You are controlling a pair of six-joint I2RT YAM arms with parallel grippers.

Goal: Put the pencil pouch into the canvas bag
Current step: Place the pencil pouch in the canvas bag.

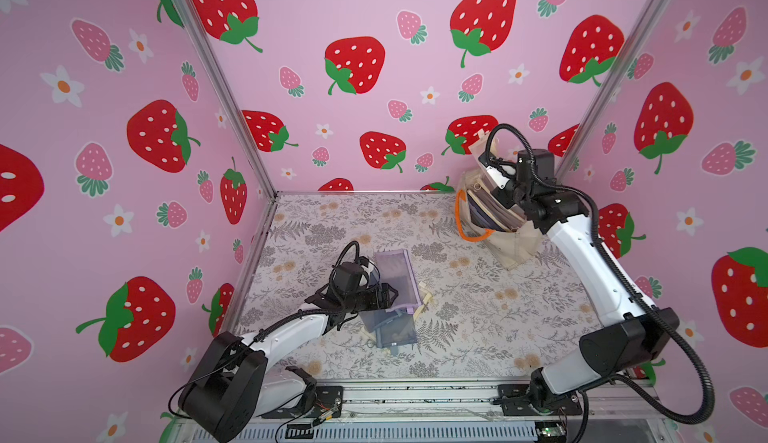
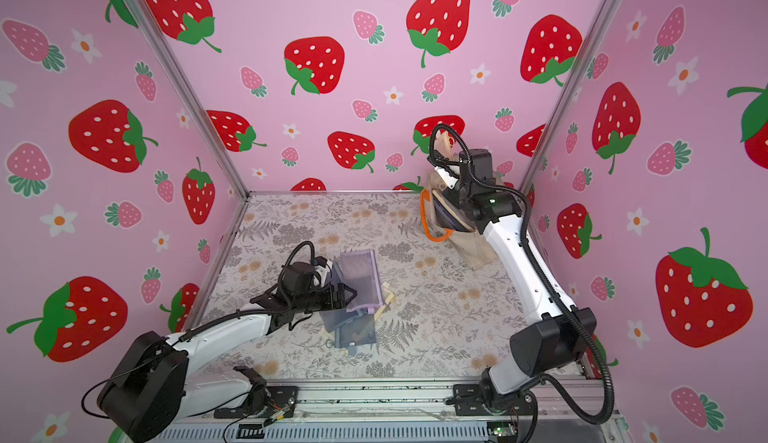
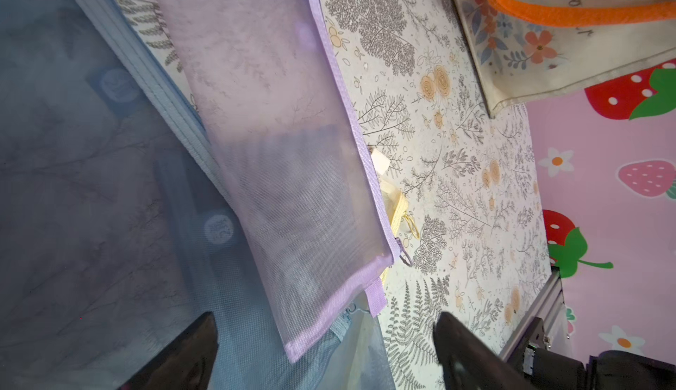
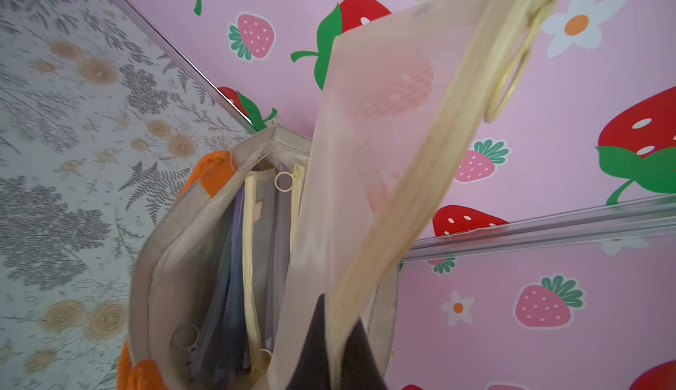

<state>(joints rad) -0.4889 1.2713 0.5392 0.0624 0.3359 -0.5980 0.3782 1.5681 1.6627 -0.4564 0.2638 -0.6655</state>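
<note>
Partway done: several pouches already stand in the bag [image 4: 175, 245] at the far right corner of the counter [image 1: 478, 316]. The right gripper [image 4: 340, 337], pinched narrow, holds a cream pouch [image 4: 384, 113] over the bag's mouth, not yet let go. The left gripper [image 3: 325, 320] gapes wide, gripping nothing, over the purple pouch [image 3: 278, 150] and blue pouch [image 3: 91, 187] mid-counter; these are left to pack.

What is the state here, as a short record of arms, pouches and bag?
right gripper: shut on the beige mesh pouch, above the canvas bag
left gripper: open, over the purple pouch
canvas bag: standing near the far right corner, several pouches inside
pile: purple pouch atop blue pouch on the table
task: held pouch not yet in the bag
</note>
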